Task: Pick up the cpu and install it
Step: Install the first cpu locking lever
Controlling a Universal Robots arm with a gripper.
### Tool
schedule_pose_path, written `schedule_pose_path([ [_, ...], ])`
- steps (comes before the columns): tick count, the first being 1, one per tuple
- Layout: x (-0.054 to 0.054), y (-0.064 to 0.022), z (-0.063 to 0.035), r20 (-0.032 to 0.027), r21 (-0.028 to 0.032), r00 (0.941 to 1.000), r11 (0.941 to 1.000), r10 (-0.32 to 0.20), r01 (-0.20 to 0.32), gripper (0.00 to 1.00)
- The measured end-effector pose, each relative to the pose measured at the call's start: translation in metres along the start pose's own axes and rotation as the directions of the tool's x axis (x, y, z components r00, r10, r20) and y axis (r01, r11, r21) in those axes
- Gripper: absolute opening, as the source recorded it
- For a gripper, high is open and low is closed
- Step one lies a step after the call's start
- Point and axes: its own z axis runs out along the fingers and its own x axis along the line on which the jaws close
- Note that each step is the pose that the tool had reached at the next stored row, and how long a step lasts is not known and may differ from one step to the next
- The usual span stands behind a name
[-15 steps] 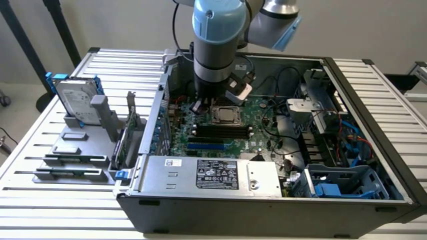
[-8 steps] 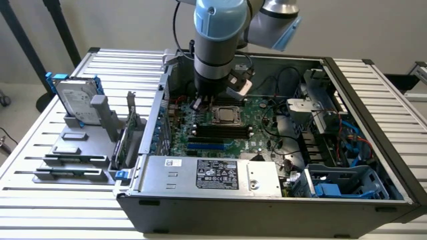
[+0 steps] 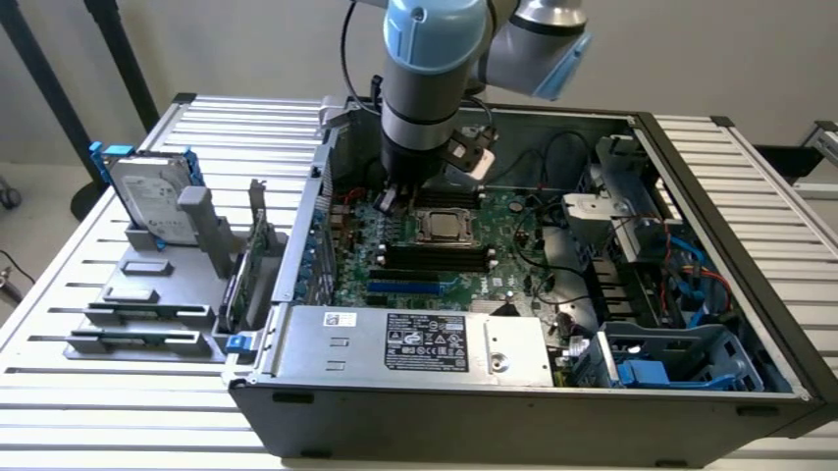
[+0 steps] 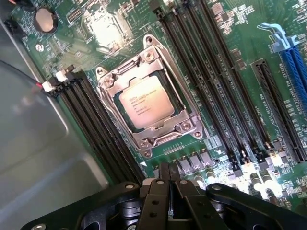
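Note:
The cpu [image 4: 146, 102], a small square chip with a silvery top and printed text, lies flat inside the metal-framed socket [image 4: 184, 127] on the green motherboard [image 4: 230, 48]. In the exterior view the cpu [image 3: 445, 226] sits mid-board inside the open computer case. My gripper [image 4: 168, 168] hangs just above the board beside the socket, its black fingers pressed together with nothing between them. In the exterior view my gripper [image 3: 392, 201] is just to the left of the socket, under the grey and blue arm.
Black memory slots [image 4: 211, 81] run along both sides of the socket. The grey power supply [image 3: 419, 341] fills the case's near side, with a drive cage [image 3: 654, 235] and cables on the exterior view's right. A hard drive with blue rails [image 3: 147, 191] stands in a grey holder outside the case on the left.

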Motion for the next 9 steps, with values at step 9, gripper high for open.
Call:
schedule_pose_path([
  [9,0.0045,-0.0026,0.0007,0.0131,-0.0174,0.9985,0.9984,-0.054,0.054,0.11],
])
